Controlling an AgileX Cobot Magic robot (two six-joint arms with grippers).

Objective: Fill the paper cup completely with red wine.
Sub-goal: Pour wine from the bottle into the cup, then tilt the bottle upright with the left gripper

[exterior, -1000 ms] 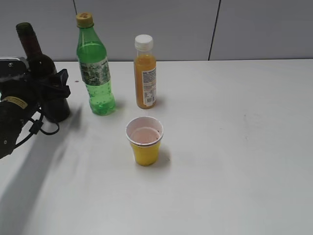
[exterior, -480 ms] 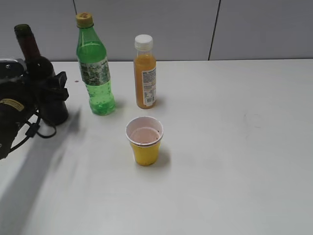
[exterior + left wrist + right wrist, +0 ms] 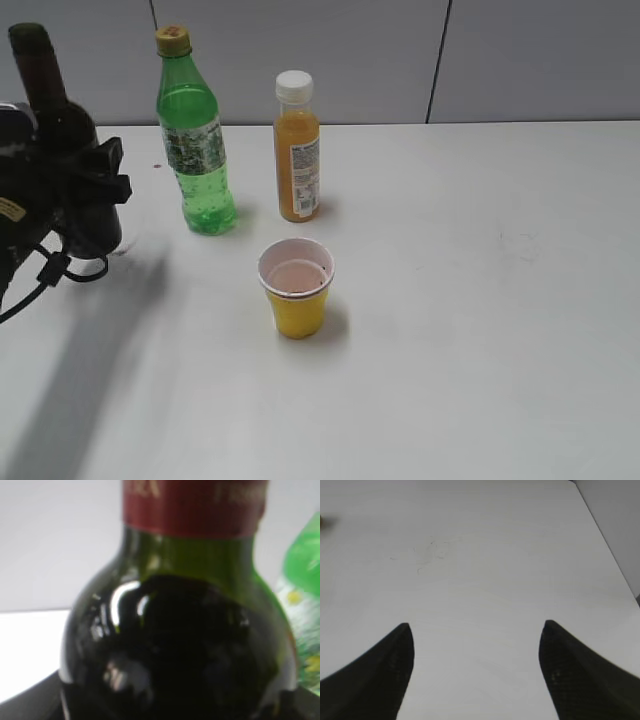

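The yellow paper cup [image 3: 297, 288] stands upright near the table's middle, its white inside tinted pale pink with a thin dark line near the rim. At the far left my left gripper [image 3: 92, 188] is shut on the body of the dark wine bottle [image 3: 60, 120], which is held roughly upright, well left of the cup. Up close, that bottle fills the left wrist view, with near-black red wine [image 3: 190, 645] below a red neck band [image 3: 192, 505]. My right gripper [image 3: 476, 630] is open over bare table and is out of the exterior view.
A green soda bottle [image 3: 195, 140] and an orange juice bottle [image 3: 297, 150] stand behind the cup, between it and the grey wall. The green bottle [image 3: 305, 580] is close on the wine bottle's right. The white table [image 3: 480, 300] stretches to the right.
My left gripper has carried the wine bottle leftward and a little upward, away from the green bottle. The cup and the other bottles have stayed put.
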